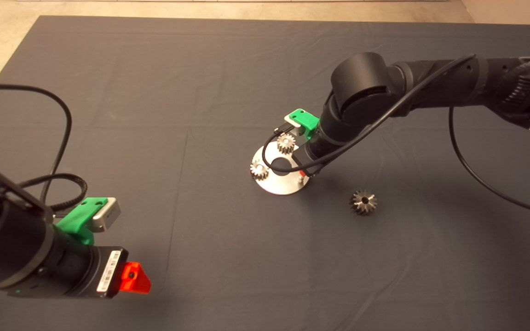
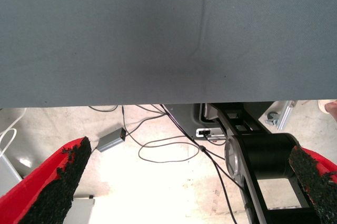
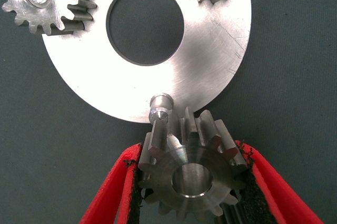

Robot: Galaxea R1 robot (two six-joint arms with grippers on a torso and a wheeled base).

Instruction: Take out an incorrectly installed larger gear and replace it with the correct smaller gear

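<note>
The larger gear (image 1: 363, 202), with flared teeth, lies alone on the mat to the right of the round silver plate (image 1: 279, 184). My right gripper (image 1: 302, 174) hovers at the plate's right edge, mostly hidden under its own wrist. In the right wrist view this gripper (image 3: 192, 184) is shut on the smaller gear (image 3: 192, 174), pads pressing its teeth from both sides. A bare steel pin (image 3: 159, 105) stands on the plate (image 3: 210, 66) just beyond the gear's teeth; the gear's hole is off the pin. My left gripper (image 1: 135, 278) is parked at the lower left, open.
Two other small gears (image 1: 286, 143) (image 1: 259, 170) sit on pins at the plate's far and left edges around its round centre hole (image 3: 145, 24). The left wrist view shows the mat's edge (image 2: 158, 103) and a floor with cables (image 2: 168, 150) beyond it.
</note>
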